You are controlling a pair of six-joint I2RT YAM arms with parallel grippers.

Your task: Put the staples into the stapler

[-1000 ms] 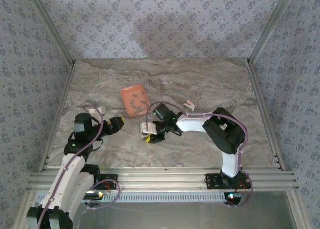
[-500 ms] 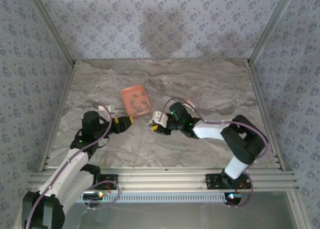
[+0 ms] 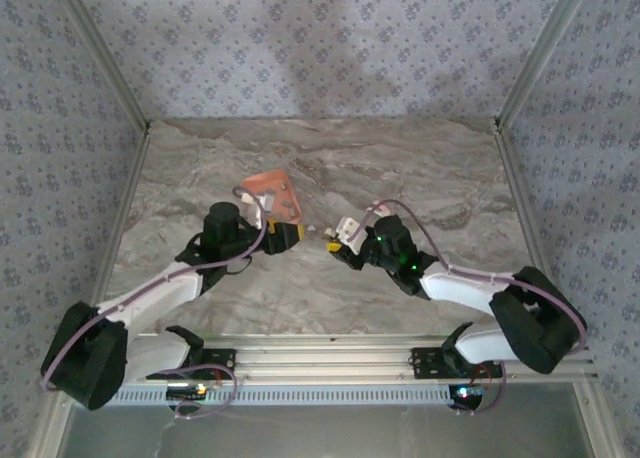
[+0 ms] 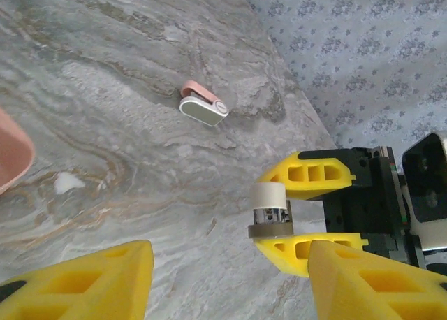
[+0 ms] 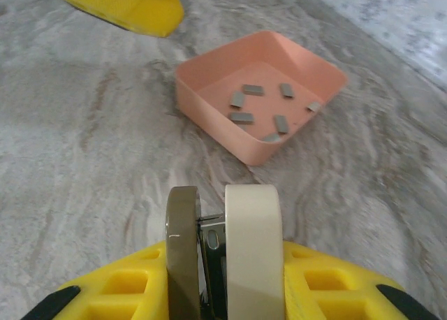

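A grey marbled tabletop (image 3: 430, 168) sits boxed in by floral-patterned walls (image 3: 320, 48) and aluminium rails (image 3: 330, 356)

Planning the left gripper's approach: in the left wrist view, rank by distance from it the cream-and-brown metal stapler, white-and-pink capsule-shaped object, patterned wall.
1. Cream-and-brown metal stapler: just ahead, in the right gripper.
2. White-and-pink capsule-shaped object: on the table, farther out.
3. Patterned wall: beyond the table, upper right.
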